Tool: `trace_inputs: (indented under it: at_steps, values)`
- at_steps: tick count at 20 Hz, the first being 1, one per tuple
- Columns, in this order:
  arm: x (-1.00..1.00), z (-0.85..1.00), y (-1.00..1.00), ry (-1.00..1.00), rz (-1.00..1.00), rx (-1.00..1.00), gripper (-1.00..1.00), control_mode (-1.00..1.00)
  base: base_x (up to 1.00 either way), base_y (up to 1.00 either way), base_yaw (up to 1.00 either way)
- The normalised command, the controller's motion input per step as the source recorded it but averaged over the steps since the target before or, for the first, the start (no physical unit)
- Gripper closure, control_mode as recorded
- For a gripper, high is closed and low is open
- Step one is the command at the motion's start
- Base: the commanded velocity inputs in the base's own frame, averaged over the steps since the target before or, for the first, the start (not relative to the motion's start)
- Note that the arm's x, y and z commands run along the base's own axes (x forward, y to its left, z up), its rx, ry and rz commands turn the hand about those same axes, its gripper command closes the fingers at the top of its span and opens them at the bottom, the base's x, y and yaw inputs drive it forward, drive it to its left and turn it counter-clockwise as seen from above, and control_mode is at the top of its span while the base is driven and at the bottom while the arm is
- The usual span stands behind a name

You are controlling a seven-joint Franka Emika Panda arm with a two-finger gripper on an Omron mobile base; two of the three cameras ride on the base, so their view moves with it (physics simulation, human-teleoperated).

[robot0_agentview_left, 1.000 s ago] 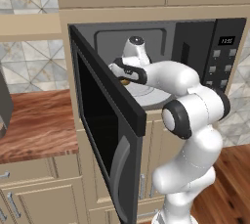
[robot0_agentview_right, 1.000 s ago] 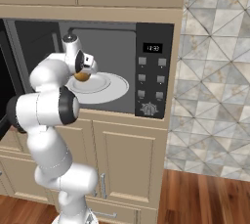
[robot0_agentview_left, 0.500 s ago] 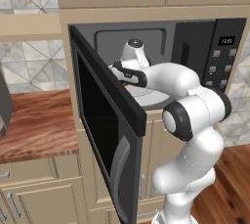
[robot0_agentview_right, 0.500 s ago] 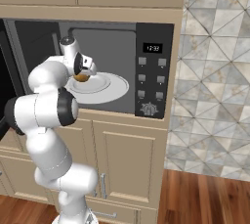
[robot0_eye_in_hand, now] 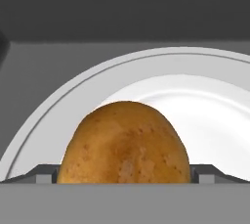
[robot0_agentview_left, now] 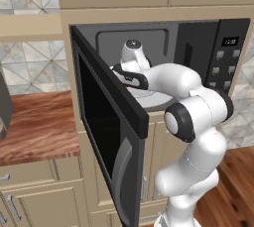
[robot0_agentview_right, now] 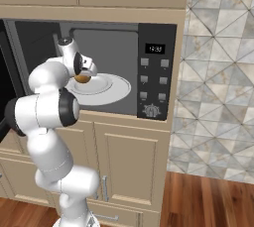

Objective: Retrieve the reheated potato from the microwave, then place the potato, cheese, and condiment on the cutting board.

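Observation:
The microwave (robot0_agentview_left: 228, 57) (robot0_agentview_right: 156, 77) stands open, and my arm reaches into its cavity. The golden-brown potato (robot0_eye_in_hand: 124, 142) (robot0_agentview_right: 82, 78) lies on the white turntable plate (robot0_eye_in_hand: 215, 105) (robot0_agentview_right: 106, 91). My gripper (robot0_eye_in_hand: 124, 174) (robot0_agentview_right: 83, 74) (robot0_agentview_left: 128, 75) is open, level with the potato. One fingertip (robot0_eye_in_hand: 46, 174) stands on each side of the potato, close against it. In the left base view the hand covers the potato. The cheese, condiment and cutting board are out of view.
The microwave door (robot0_agentview_left: 106, 137) hangs wide open to the left, close beside my forearm. A wooden counter (robot0_agentview_left: 39, 127) runs left of it, with a dark object (robot0_agentview_left: 4, 107) at the edge. Cabinets (robot0_agentview_right: 124, 166) sit below, a tiled wall (robot0_agentview_right: 218, 72) to the right.
The hand has edged slightly down and to the left. The jaws have stayed wide, and the potato and plate have not moved.

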Motion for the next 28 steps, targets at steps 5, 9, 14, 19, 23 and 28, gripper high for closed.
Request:
trace_inputs:
  at_steps: [5, 9, 14, 19, 23, 28]
  values:
    - [-0.07, -0.9, 0.02, 0.08, -0.04, -0.01, 1.0, -1.0, 0.0, 0.0, 0.0]
    - [-0.3, -0.44, 0.0, -0.05, -0.01, 0.0, 1.0, -1.0, 0.0, 0.0, 0.0]
    - [-0.79, 0.04, -0.01, -0.36, 0.0, 0.05, 1.0, -1.0, 0.0, 0.0, 0.0]
    - [-0.71, 0.06, -0.07, -0.2, 0.0, 0.1, 1.0, -1.0, 0.0, 0.0, 0.0]
    - [-0.45, 0.42, -0.21, 0.06, 0.0, 0.18, 1.0, -1.0, 0.0, 0.0, 0.0]
    - [-0.62, 0.61, -0.22, 0.11, 0.0, 0.14, 1.0, -1.0, 0.0, 0.0, 0.0]
